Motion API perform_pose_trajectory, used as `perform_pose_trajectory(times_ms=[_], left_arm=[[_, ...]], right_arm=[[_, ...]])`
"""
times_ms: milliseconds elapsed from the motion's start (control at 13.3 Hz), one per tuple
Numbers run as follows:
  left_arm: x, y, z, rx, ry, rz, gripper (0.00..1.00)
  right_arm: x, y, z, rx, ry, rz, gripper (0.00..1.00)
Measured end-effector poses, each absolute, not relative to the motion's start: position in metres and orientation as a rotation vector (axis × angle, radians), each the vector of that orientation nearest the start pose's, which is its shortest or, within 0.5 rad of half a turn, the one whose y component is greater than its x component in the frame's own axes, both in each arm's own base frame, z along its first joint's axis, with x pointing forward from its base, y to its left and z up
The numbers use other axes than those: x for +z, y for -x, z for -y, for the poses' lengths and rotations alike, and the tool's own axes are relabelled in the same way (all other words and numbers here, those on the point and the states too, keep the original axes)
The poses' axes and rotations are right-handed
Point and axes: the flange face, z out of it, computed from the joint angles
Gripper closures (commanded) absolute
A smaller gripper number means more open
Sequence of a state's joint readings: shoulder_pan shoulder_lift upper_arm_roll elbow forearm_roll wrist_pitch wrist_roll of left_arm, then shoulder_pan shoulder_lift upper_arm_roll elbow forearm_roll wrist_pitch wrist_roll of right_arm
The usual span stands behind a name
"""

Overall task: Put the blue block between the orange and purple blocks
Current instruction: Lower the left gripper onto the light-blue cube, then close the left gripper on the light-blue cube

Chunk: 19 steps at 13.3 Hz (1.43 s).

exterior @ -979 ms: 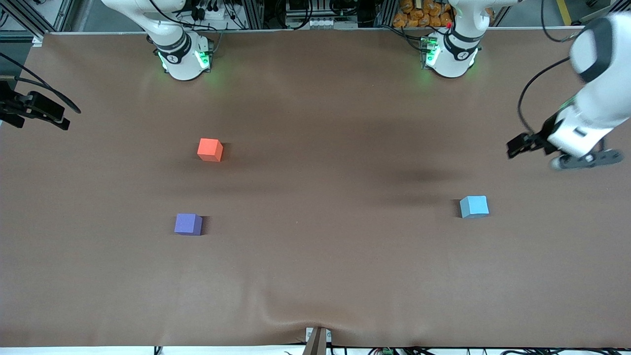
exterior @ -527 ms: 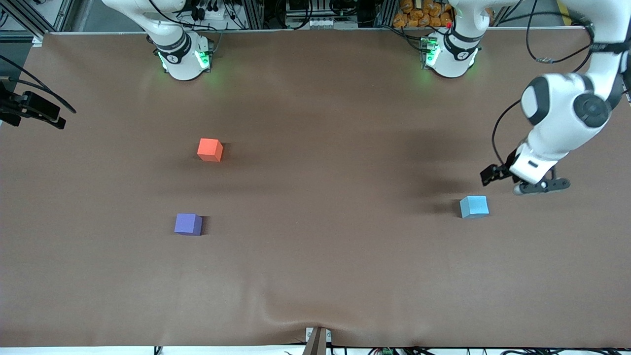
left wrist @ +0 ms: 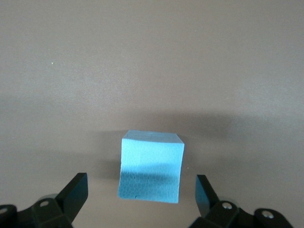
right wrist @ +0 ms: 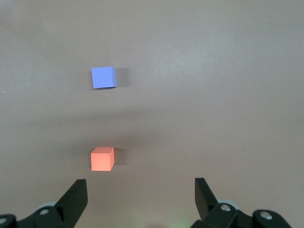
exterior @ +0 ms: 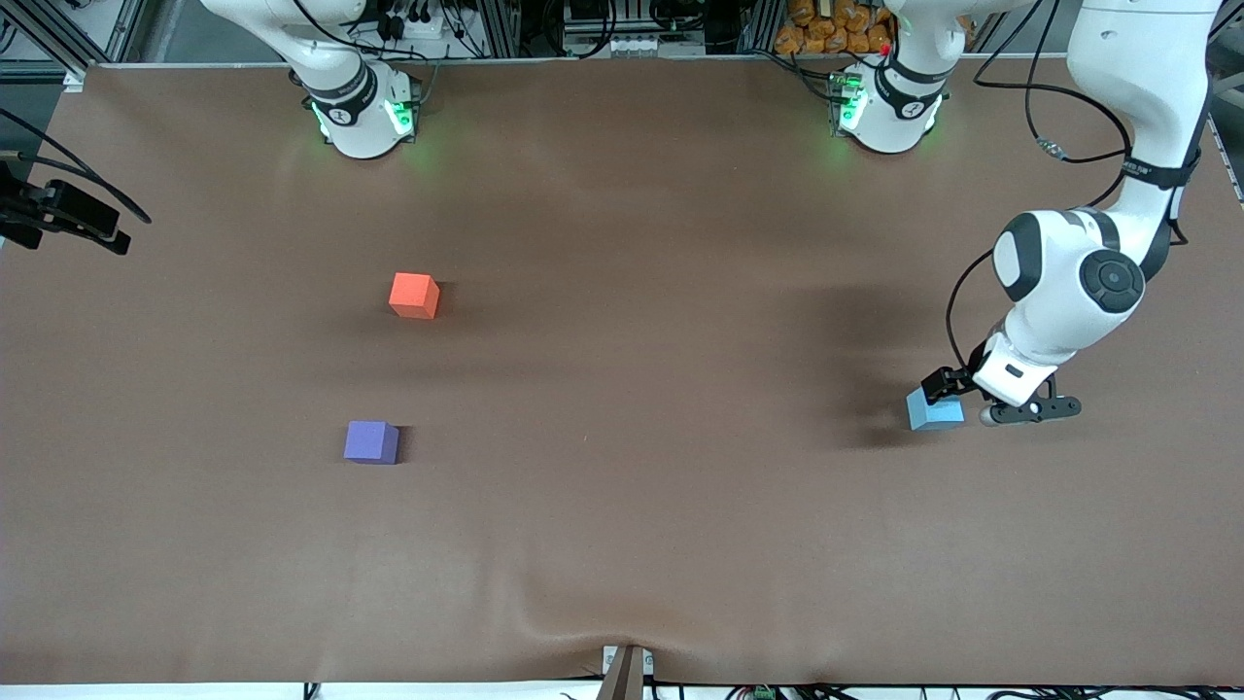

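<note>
The sky-blue block (exterior: 933,413) sits on the brown table near the left arm's end. My left gripper (exterior: 957,401) is low over it and open. In the left wrist view the blue block (left wrist: 151,166) lies between the two fingertips (left wrist: 76,187) of the left gripper (left wrist: 141,186), with gaps on both sides. The orange block (exterior: 413,295) and the purple block (exterior: 370,441) sit apart toward the right arm's end, purple nearer the front camera. My right gripper (right wrist: 140,190) is open and empty, high above the table, with the orange block (right wrist: 102,158) and purple block (right wrist: 103,77) below it.
The brown cloth (exterior: 622,389) covers the whole table and has a wrinkle at its front edge (exterior: 544,612). The black thing with cables (exterior: 63,216) at the right arm's end is my right gripper. The bases (exterior: 362,112) of two other arms stand along the back edge.
My left arm has swung in from the table's end and come down, so its open gripper is now above the blue block. The blocks have not moved.
</note>
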State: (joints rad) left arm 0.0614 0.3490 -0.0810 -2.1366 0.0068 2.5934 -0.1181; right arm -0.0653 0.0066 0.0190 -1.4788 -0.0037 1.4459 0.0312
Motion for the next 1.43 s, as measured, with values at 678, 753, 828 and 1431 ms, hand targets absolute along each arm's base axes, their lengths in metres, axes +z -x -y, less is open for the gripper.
perform_pose_trajectory(times_ms=[678,753,828,1431], left_arm=[[0.222,-0.588,0.022,-0.107,3.172,0.13,0.0],[0.22,-0.589,0.021,-0.101,3.172,0.131,0.0],[0.218,-0.589,0.021,-0.097,3.172,0.133,0.0],[0.205,-0.588,0.016,-0.064,3.172,0.148,1.0]], right_arm=[[0.653,-0.543,0.026,0.066,3.142,-0.122,0.0],[0.653,-0.543,0.026,0.066,3.142,-0.122,0.0],[0.653,-0.543,0.026,0.066,3.142,-0.122,0.0],[0.653,-0.543,0.025,0.067,3.131,-0.121,0.0]])
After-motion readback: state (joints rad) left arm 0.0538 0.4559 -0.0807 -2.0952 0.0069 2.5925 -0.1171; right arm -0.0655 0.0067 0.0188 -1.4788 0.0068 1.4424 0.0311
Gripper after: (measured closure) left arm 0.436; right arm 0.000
